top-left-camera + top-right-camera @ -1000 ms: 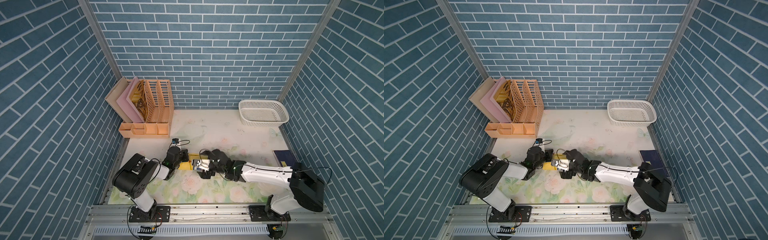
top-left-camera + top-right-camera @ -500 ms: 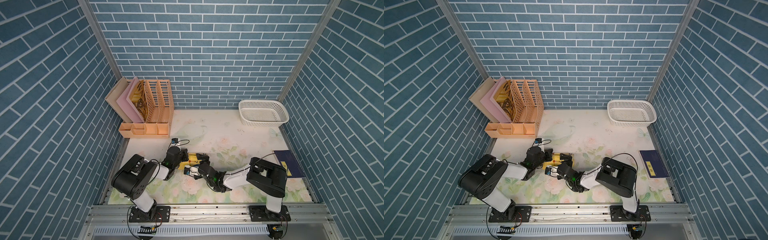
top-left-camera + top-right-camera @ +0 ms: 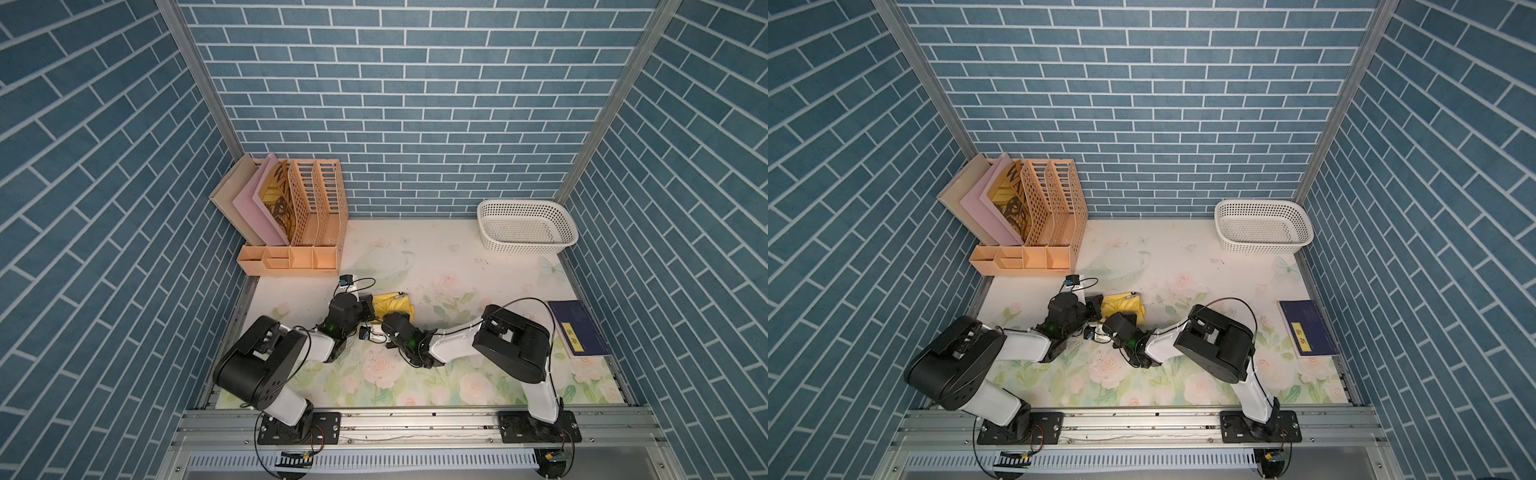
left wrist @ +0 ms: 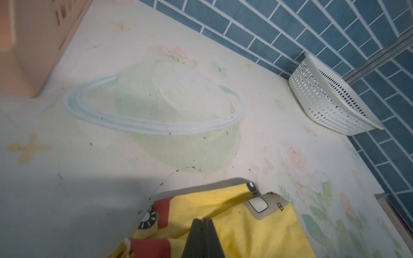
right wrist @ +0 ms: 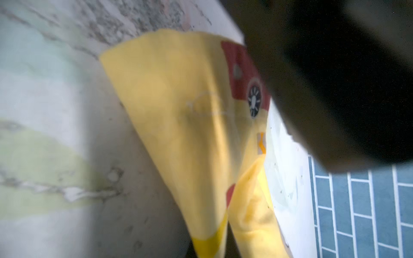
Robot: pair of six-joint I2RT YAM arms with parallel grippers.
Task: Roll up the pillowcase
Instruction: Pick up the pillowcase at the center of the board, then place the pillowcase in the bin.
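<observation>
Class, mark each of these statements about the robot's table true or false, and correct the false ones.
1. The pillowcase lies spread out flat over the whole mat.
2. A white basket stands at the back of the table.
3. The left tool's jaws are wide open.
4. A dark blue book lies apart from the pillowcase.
1. False. The pillowcase is bunched into a small heap near the middle of the mat.
2. True. The white basket stands against the back wall, on the robot's right.
3. False. The left tool has its jaws shut together, over the yellow fabric.
4. True. The blue book lies at the mat's right edge, well clear of the pillowcase.
</observation>
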